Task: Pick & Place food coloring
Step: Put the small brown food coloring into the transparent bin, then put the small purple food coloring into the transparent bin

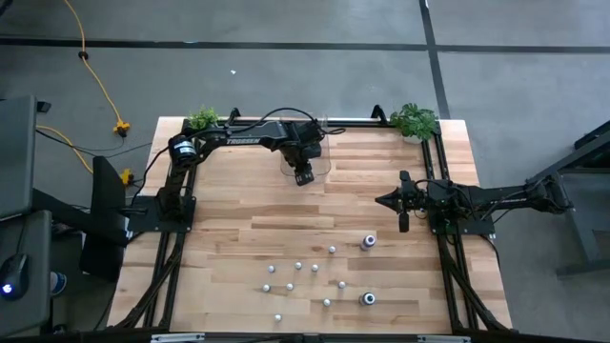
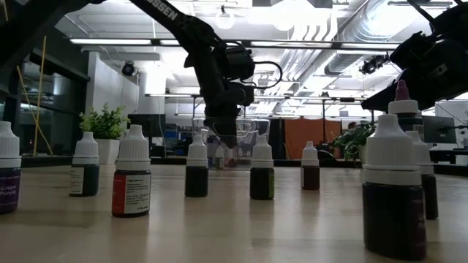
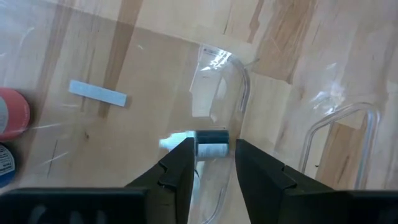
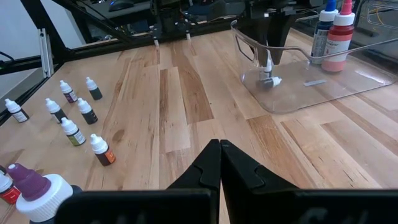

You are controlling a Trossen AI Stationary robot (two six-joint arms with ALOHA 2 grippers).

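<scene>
Your left tool point(image 3: 211, 163) stands released over one tiny bottle point(image 3: 205, 144); far-left bottle point(image 2: 8, 168) reads "Grape Purple"; right tool point(image 4: 220, 163) clenched.

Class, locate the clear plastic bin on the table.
In the high view the clear plastic bin sits at the table's far edge, centre-left, under the left tool, between the two plants.

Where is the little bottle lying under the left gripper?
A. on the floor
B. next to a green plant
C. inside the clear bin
C: the little bottle lies on its side inside the clear bin, right under the left gripper.
</scene>
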